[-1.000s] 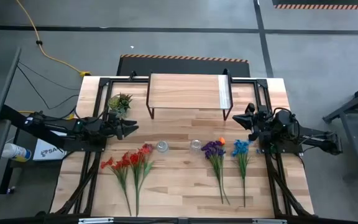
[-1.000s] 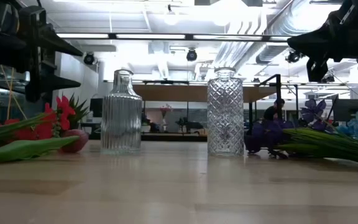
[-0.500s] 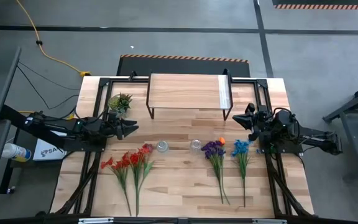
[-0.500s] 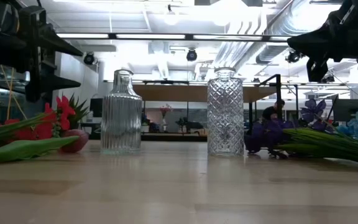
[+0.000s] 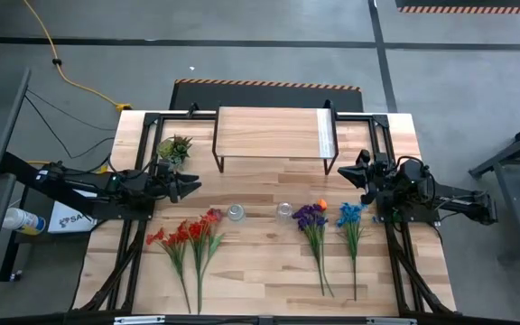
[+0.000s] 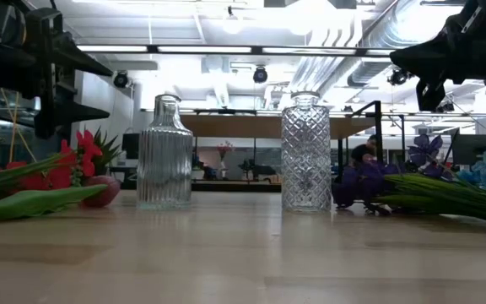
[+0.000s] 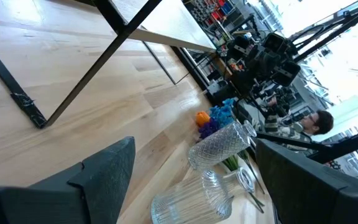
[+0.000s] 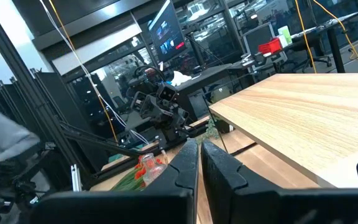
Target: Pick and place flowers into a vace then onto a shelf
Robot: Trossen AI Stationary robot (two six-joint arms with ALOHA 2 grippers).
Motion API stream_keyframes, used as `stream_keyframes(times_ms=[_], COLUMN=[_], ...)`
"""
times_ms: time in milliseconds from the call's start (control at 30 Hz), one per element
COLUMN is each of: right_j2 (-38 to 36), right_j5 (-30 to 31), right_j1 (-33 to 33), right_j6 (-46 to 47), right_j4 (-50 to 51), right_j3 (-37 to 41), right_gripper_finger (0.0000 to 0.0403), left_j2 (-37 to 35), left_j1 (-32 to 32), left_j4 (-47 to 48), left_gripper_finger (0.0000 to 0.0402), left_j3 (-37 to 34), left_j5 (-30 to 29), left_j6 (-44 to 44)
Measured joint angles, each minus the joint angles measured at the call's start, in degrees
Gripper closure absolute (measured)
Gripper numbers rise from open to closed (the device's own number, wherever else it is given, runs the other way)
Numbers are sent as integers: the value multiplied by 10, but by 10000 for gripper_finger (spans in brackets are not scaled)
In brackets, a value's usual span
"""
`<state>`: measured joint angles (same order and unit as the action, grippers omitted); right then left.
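Arms unmoved | left gripper (image 5: pixel 194 186) fingers wide | right gripper (image 5: pixel 341 171) fingers together, empty | flowers (image 5: pixel 188 236) untouched

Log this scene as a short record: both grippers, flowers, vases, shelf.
left gripper: open, holds nothing, beside the potted plant
right gripper: shut, empty, above the blue flowers
red flowers: lying on the table
purple flowers: lying flat, orange bloom beside
vases: ribbed vase and diamond-cut vase, upright, empty
shelf: bare
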<state>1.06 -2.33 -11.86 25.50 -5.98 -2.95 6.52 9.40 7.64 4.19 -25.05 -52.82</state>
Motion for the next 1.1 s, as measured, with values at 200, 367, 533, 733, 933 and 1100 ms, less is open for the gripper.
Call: stream_keyframes(times_ms=[200, 367, 533, 733, 933, 1100], right_j2=[0, 0, 0, 0, 0, 0], right_j5=[0, 0, 0, 0, 25, 51], right_j1=[0, 0, 0, 0, 0, 0], right_j6=[0, 0, 0, 0, -22, -93], right_j4=[0, 0, 0, 1, 0, -9], right_j3=[0, 0, 0, 0, 0, 0], right_gripper_finger=[391, 391, 391, 391, 391, 391], left_j2=[0, 0, 0, 0, 0, 0], left_j1=[0, 0, 0, 0, 0, 0], left_j4=[0, -4, -22, -40, -80, -197], left_gripper_finger=[37, 37, 37, 37, 37, 37], left_j3=[0, 0, 0, 0, 0, 0], left_j5=[0, -1, -72, -93, -84, -44], left_j6=[0, 0, 0, 0, -42, -8])
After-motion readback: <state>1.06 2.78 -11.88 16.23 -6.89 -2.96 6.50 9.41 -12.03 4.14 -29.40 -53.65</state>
